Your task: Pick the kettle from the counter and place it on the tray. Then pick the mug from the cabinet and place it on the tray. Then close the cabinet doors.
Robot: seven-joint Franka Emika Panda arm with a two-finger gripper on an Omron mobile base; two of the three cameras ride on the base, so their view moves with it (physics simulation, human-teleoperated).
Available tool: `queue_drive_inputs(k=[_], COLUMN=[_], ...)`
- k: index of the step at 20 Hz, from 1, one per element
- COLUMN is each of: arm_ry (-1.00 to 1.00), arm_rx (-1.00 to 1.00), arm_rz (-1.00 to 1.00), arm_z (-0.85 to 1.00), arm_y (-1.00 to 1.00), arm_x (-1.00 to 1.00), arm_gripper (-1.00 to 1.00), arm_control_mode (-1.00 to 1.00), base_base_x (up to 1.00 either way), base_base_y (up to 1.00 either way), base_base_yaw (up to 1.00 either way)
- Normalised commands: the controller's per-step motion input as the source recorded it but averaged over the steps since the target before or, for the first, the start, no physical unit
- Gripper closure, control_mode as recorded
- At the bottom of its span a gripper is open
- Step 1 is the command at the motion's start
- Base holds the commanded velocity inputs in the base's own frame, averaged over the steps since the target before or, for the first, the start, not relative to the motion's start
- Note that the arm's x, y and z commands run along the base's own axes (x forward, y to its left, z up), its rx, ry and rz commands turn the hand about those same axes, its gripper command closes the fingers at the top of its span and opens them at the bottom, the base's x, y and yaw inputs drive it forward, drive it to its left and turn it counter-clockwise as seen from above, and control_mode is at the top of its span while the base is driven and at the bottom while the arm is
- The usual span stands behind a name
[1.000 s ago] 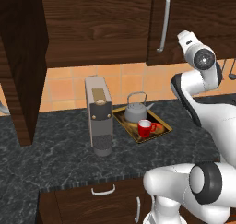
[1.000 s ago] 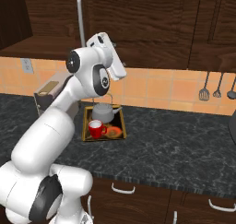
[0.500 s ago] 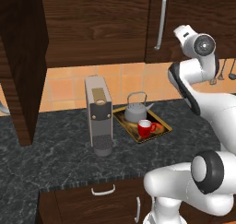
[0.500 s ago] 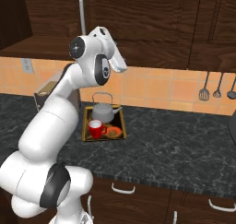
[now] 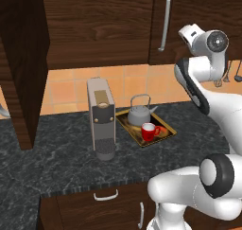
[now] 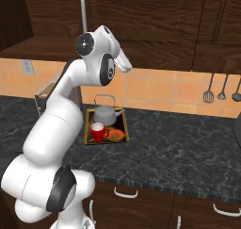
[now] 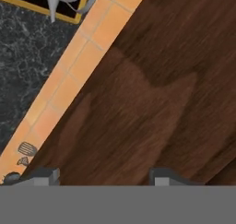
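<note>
No writing is legible anywhere. At centre frame, the squat grey metal kettle point(image 5: 139, 115) and small red mug point(image 5: 149, 131) sit on the gold-rimmed rectangular tray point(image 5: 166, 133) on the dark marbled counter point(image 5: 56, 158). The tool point(image 7: 103, 176), fingertips set wide and empty, faces the dark brown wood-grain cabinet door point(image 7: 152, 94), well above the tray.

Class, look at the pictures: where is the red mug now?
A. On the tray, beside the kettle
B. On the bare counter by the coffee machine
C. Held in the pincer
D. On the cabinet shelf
A: the mug stands on the tray, next to the kettle.
</note>
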Motion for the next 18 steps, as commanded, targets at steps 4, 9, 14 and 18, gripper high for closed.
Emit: queue_drive_inputs(k=[4,9,14,18], arm_ry=[0.20,0.20,0.12,0.02], arm_rx=[-0.01,0.00,0.03,0.01], arm_rz=[0.00,-0.01,-0.03,-0.01], arm_z=[-0.69,-0.55,-0.08,-0.12], arm_y=[-0.01,-0.07,-0.04,-0.02], arm_x=[0.02,-0.31,-0.68,-0.91], arm_gripper=[-1.00,-1.00,-1.00,-1.00], arm_control_mode=[-1.00,-1.00,-1.00,-1.00], base_base_x=[0.00,0.00,0.00,0.00], base_base_y=[0.00,0.00,0.00,0.00], base_base_yaw=[0.00,0.00,0.00,0.00])
